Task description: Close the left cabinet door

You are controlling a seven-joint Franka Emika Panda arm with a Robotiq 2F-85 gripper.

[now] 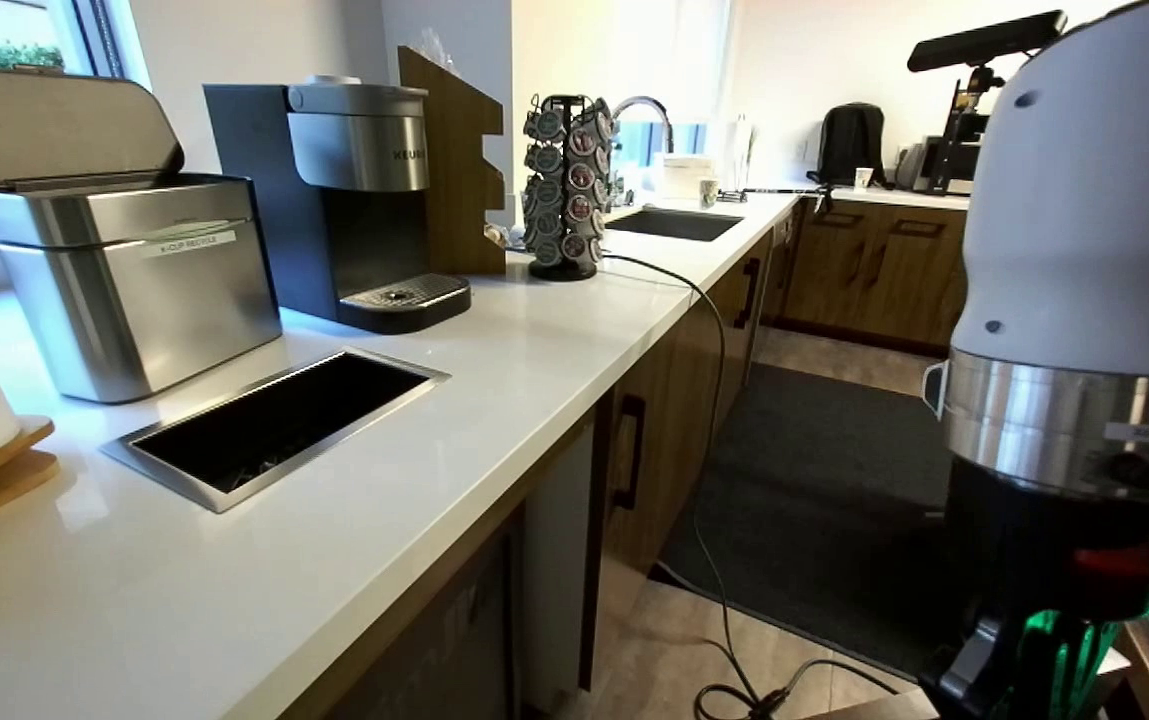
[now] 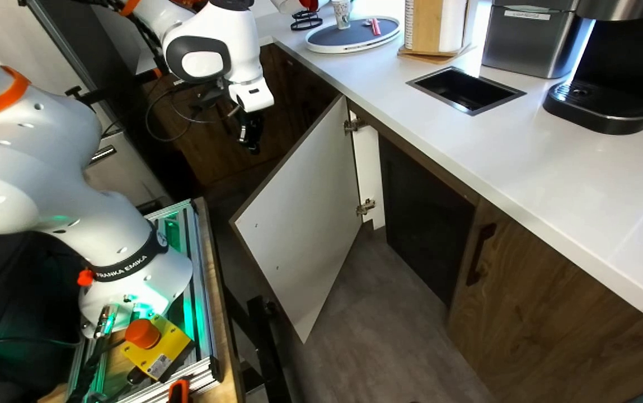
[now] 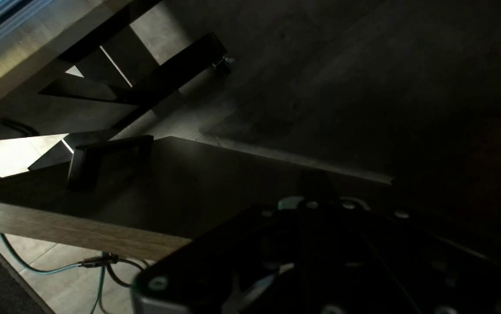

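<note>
The left cabinet door (image 2: 310,212) stands wide open in an exterior view, its white inner face and two hinges showing. In the wrist view the door (image 3: 180,187) shows its dark front face, its bar handle (image 3: 115,146) and its lighter top edge. My gripper (image 2: 252,146) is on the door's front side, pointing down near its upper part. In the wrist view the gripper (image 3: 318,181) has its fingers together with nothing seen between them, overlapping the door front. I cannot tell whether they touch it. In an exterior view the gripper (image 1: 1044,680) is in full view.
The white countertop (image 2: 522,168) edge runs above the cabinet opening. The wooden robot stand (image 2: 209,291) is close to the door's free edge. A closed cabinet door (image 2: 522,302) is beside the opening. A black cable (image 1: 719,560) hangs from the counter to the floor.
</note>
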